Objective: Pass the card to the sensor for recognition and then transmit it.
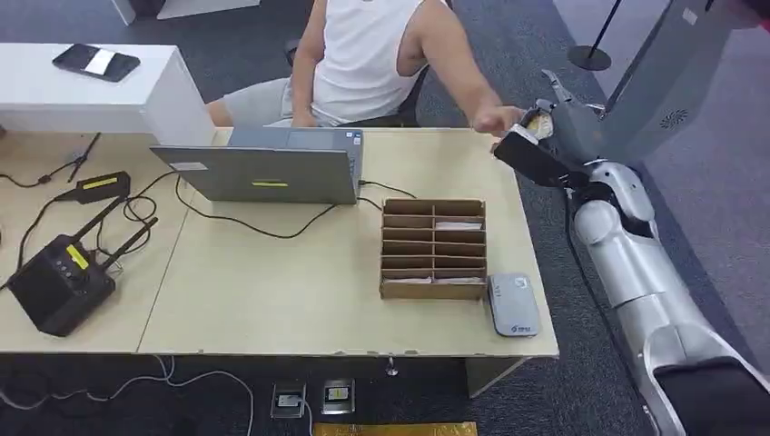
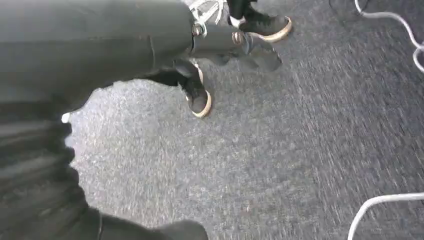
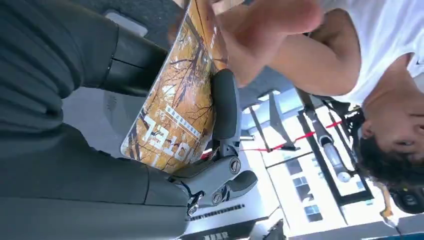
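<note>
My right hand [image 1: 547,138] is raised beyond the table's far right corner and pinches the card [image 1: 542,123]. In the right wrist view the card [image 3: 175,115] has an autumn tree print and white lettering, clamped between my thumb [image 3: 225,105] and the fingers behind it. A person's hand [image 1: 495,118] reaches across to it, and that hand [image 3: 265,30] lies at the card's far end. The grey sensor [image 1: 513,304] lies flat near the table's front right corner. My left hand [image 2: 30,160] hangs over the carpet as a dark blur, its fingers unclear.
A cardboard slot organizer [image 1: 433,248] stands beside the sensor. A laptop [image 1: 272,168] sits mid-table with cables, and a black router [image 1: 59,282] is at the left. The person in a white top [image 1: 363,54] sits behind the table [image 1: 272,291].
</note>
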You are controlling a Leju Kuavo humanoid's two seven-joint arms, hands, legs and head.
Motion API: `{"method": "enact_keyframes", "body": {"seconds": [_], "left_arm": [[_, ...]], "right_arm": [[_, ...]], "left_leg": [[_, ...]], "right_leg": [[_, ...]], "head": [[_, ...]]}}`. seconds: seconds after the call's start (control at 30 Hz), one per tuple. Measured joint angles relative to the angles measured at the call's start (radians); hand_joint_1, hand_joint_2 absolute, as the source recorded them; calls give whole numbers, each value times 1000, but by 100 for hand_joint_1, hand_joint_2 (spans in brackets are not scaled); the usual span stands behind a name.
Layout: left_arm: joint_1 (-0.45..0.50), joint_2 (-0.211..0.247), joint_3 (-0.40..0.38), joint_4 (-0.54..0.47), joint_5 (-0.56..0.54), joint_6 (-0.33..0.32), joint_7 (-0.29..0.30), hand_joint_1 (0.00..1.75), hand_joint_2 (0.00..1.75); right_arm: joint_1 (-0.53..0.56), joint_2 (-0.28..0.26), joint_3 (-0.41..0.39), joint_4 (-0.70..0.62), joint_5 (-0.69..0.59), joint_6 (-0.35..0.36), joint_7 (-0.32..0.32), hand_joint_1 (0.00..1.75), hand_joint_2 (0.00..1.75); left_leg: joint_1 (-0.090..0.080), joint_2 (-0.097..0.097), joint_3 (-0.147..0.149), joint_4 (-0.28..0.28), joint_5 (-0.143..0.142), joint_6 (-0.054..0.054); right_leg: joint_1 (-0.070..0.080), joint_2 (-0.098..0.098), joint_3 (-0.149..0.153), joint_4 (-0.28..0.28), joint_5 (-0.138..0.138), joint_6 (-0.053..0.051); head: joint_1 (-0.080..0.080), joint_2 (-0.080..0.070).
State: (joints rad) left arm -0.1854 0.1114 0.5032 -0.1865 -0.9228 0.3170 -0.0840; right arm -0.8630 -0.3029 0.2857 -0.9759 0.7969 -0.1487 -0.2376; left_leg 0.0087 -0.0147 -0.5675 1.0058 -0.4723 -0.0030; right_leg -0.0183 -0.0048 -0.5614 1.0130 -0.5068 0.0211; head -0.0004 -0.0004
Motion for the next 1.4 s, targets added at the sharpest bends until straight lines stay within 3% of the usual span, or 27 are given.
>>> {"method": "enact_keyframes", "body": {"seconds": [0.33, 0.37, 0.4, 0.43, 0.63, 0.9, 1.0, 1.17, 1.3, 1.4], "left_arm": [[-21, -7, 0, 0, -13, -2, 14, 0, 175], [-21, -7, 0, 0, -14, -2, 15, 0, 175], [-21, -8, 0, 0, -16, -2, 15, 0, 175], [-21, -8, 0, 0, -16, -2, 17, 0, 175], [-21, -11, 0, 0, -12, 0, 22, 0, 175], [-19, -12, 0, 0, -6, 1, 22, 0, 175], [-15, -12, 0, 0, -3, 3, 21, 0, 175], [-4, -10, 0, 0, 6, 3, 10, 0, 175], [5, -6, 0, 0, 16, 3, -13, 0, 175], [17, 2, 0, 0, 25, 3, -21, 0, 175]], "right_arm": [[-82, 87, 40, 221, 34, -52, -20, 173, 175], [-84, 91, 40, 234, 34, -53, -20, 119, 175], [-85, 96, 40, 246, 34, -55, -19, 19, 175], [-85, 99, 40, 255, 33, -57, -19, 0, 175], [-84, 108, 46, 318, 27, -88, -17, 0, 175], [-84, 109, 47, 352, -59, -70, -50, 0, 175], [-73, 106, 41, 342, -202, 20, -69, 0, 175], [-24, 84, 17, 232, -438, 192, -50, 0, 175], [67, 34, -28, 30, -699, 403, 7, 0, 175], [128, -12, -56, -114, -823, 491, 50, 0, 175]], "left_leg": [[0, 0, 0, 0, 0, 0], [0, 0, 0, 0, 0, 0], [0, 0, 0, 0, 0, 0], [0, 0, 0, 0, 0, 0], [0, 0, 0, 0, 0, 0], [0, 0, 0, 0, 0, 0], [0, 1, 1, 0, 0, 0], [0, 1, 0, 0, 0, 0], [0, -1, 1, 1, 0, 0], [0, 2, 1, 1, -1, -1]], "right_leg": [[0, 1, 0, 0, 0, 0], [0, 0, 0, 0, 0, 0], [0, 0, 0, 0, 0, 0], [0, 0, 0, 0, 0, 0], [0, 1, 0, 0, 0, 0], [0, 1, -1, 0, 0, 0], [0, 2, 0, 0, 0, 0], [0, 2, -1, -1, 0, 0], [0, -1, 0, -1, 0, 0], [0, 2, -1, -1, 0, 0]], "head": [[0, 0], [0, 0], [0, 0], [0, 0], [0, 0], [0, 0], [0, 0], [0, 0], [0, 0], [0, 0]]}}
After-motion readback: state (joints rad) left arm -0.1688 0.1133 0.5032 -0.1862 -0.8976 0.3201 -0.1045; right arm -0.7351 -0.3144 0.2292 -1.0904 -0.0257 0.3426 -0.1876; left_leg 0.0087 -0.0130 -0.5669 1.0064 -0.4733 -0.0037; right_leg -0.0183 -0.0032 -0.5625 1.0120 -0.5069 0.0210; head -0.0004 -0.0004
